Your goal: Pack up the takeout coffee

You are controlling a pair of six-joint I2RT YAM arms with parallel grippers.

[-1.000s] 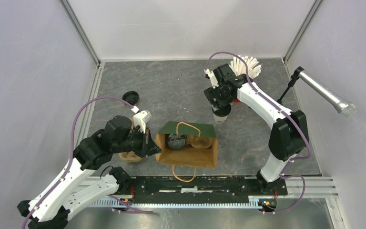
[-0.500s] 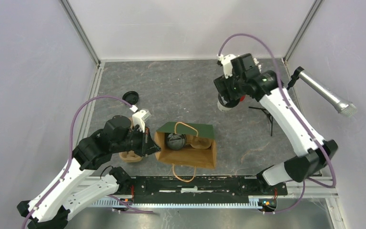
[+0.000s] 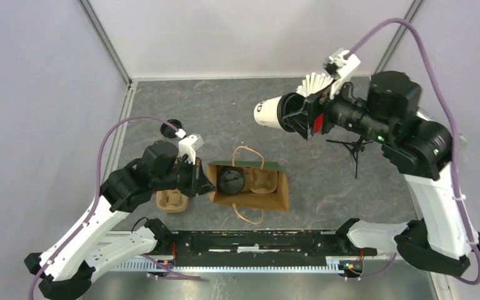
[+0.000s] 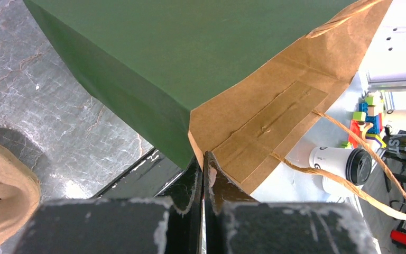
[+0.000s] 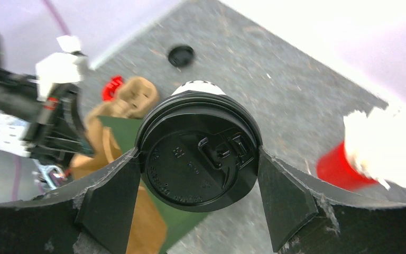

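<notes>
One cup (image 3: 231, 180) packed in green bag (image 3: 253, 200). We hold second cup (image 3: 267, 114) in right claw (image 3: 295, 116), aloft at bag's one o'clock, unpacked; left claw (image 3: 204, 185) pinches bag rim.

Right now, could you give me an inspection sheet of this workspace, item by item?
Surface: dark grey marbled table.
Job's things: bagged cup stands lidded inside the green bag; held cup, also lidded, hangs in the air on its side.
Clutter: brown cup carrier beside the bag; loose black lid; red cup of straws.
Grippers: left gripper pinches the bag's rim; right gripper clamps the held cup.
Cables: a purple cable loops over each arm.
Surroundings: plain walls; black stand at the right.
</notes>
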